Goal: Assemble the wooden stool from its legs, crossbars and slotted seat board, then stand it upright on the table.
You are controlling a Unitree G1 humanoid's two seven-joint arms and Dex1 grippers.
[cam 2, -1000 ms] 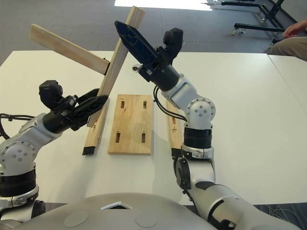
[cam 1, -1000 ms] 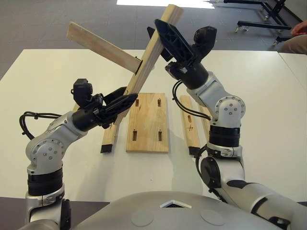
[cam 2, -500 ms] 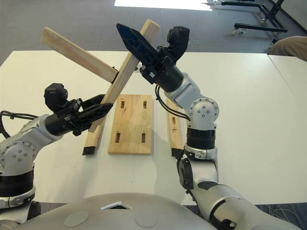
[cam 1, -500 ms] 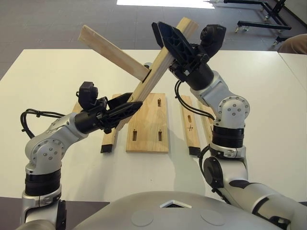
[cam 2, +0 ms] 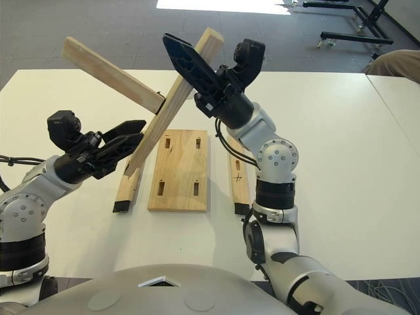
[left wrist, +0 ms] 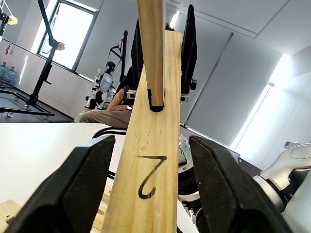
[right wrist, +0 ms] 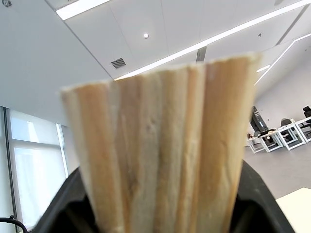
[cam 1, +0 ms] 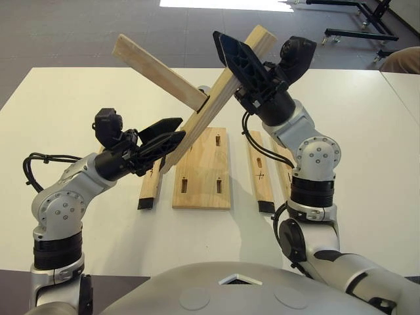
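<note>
Wooden leg (cam 1: 220, 98) tilted up-right, crossbar (cam 1: 157, 64) jutting up-left, right end effector (cam 1: 237, 58) gripping.

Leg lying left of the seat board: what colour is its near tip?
Its tip is black, the rest pale wood; clearest in left eye view.

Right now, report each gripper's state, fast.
Left gripper: open, straddling the leg low down.
Right gripper: shut on that leg, near its top.
</note>
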